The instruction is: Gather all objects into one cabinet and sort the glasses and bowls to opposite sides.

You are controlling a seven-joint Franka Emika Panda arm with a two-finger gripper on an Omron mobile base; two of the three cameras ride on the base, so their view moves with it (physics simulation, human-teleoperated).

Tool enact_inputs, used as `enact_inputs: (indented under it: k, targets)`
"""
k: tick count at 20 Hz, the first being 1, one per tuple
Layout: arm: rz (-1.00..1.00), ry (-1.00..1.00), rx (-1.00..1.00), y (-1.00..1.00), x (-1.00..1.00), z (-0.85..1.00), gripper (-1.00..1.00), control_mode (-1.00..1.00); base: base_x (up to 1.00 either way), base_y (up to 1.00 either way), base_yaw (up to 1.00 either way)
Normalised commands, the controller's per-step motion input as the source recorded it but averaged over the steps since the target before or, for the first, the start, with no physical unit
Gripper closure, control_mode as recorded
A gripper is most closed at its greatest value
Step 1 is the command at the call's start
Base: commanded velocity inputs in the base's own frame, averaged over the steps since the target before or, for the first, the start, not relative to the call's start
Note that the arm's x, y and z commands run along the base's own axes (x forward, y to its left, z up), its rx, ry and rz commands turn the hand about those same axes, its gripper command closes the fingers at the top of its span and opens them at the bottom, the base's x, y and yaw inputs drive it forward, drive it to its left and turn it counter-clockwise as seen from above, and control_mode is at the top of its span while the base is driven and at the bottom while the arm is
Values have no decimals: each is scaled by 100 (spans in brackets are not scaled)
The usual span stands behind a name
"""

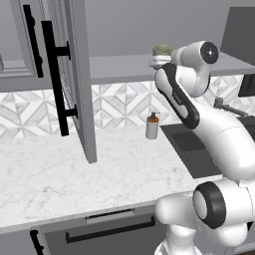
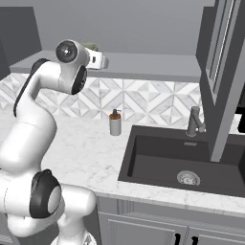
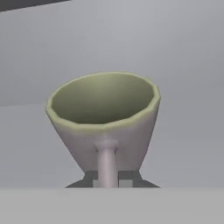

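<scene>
Up on the grey shelf [image 1: 119,67], a grey-beige mug [image 3: 105,118] with a pale-green inside is seen close in the hand view, its handle turned toward the camera. The gripper [image 3: 112,178] is at the mug's base, but only dark finger bits are visible beside the handle; whether it is clamped on the mug or loose cannot be told. From the left base view the mug's green rim [image 1: 163,50] and part of its pale body show beside the arm's wrist, the rest hidden. From the right base view just a sliver of rim [image 2: 89,46] is made out above the hand. Whether the mug is resting on the shelf or lifted off it cannot be told.

An open cabinet door [image 1: 74,74] with black bar handles is seen edge-on at left, its top cut off. A soap dispenser [image 1: 152,126] stands on the marble counter [image 1: 60,174] by the dark sink [image 2: 182,162]. The faucet [image 2: 195,122] is partly covered by another door edge.
</scene>
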Motion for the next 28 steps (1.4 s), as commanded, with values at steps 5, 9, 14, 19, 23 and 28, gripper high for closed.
enact_inputs:
  k: [5, 9, 14, 19, 23, 28]
  targets:
    - [-2, -4, 0, 0, -82, 0, 100, -100, 0, 0, 0]
    - [-2, -1, 0, 0, -91, 0, 100, -100, 0, 0, 0]
    - [-1, -2, 0, 0, -40, 0, 100, 100, -60, 0, -4]
    - [0, 0, 0, 0, 0, 0, 100, 100, -100, 0, -10]
    - [0, 0, 0, 0, 0, 0, 100, 100, -99, -10, -8]
    - [0, 0, 0, 0, 0, 0, 100, 100, -99, -22, -14]
